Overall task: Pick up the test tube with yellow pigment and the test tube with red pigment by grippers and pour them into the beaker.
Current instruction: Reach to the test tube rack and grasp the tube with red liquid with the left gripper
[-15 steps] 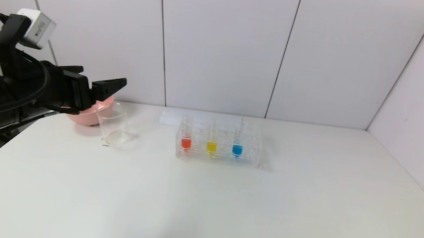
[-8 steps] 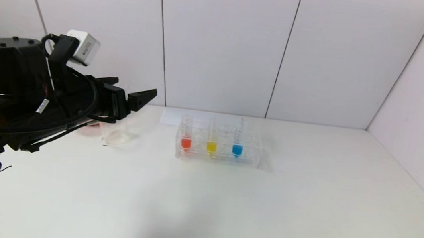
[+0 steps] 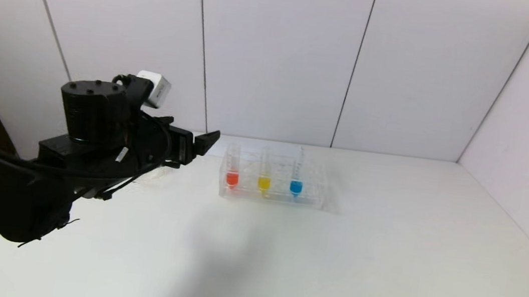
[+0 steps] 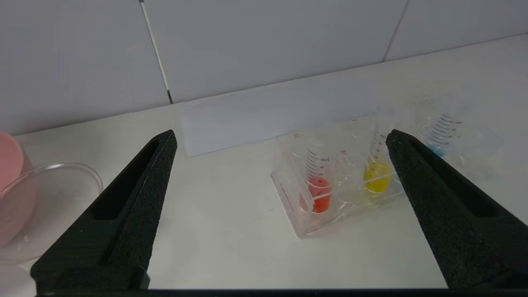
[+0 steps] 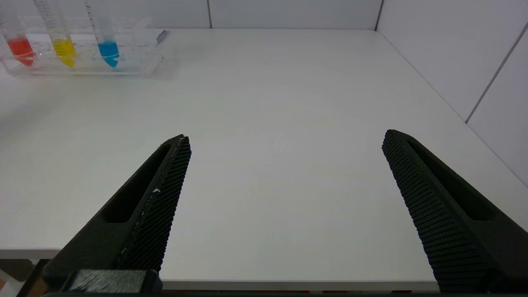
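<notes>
Head view: your left gripper [image 3: 202, 143], jaws spread and empty, nears the rack [image 3: 308, 200] holding the red tube [image 3: 233, 167] and yellow tube [image 3: 265, 171]. Beaker [image 4: 49, 202] probably sits under the arm. A fast approach could tip the rack. Right gripper [image 5: 284, 140] gapes idle, near the table's edge.

Left arm [image 3: 39, 176]: matte black housing; cylindrical joint cap carrying small screws; black cables looped along the body; one white cable tag. A small white box [image 3: 154, 88] is mounted at 12 o'clock on the wrist. Both grippers have black, pointed, slotted fingers [image 5: 433, 206] with a textured grip surface.
</notes>
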Robot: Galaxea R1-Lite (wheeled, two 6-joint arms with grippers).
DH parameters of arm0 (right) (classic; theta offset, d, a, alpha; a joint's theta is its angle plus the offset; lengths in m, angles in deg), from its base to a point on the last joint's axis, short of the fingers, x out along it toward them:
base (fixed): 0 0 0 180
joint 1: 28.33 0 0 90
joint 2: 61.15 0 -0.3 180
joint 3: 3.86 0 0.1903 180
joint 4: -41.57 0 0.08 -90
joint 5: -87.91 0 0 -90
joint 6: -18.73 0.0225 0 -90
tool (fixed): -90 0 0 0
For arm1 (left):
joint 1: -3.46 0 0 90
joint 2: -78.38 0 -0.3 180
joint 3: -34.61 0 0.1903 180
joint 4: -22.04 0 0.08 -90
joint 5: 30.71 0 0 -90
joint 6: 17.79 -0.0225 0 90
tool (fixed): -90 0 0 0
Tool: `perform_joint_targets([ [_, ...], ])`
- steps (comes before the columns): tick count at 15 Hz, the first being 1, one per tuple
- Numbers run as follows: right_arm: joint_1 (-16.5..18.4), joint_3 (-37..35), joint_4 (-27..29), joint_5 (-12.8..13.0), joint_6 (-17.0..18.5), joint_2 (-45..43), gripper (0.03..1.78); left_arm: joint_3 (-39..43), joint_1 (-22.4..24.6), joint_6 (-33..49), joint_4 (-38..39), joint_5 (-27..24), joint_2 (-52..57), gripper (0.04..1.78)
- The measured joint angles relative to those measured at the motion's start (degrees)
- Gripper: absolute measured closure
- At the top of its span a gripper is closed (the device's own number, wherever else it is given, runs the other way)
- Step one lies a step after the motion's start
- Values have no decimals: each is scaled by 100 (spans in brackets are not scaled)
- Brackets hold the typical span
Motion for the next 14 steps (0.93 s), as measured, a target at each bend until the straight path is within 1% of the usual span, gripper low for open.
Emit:
perform_joint_targets([
  [1,5,0,0,2,1,0,11,-63,-72,-6,211,166,-206,4],
  [3,2,0,0,2,1,0,11,-160,-210,-9,555,255,-529,4],
  [7,0,0,0,0,-2,0,11,-197,-408,29,594,266,-831,4],
  [14,0,0,0,2,-2,0,11,-350,-513,16,800,306,-1284,4],
])
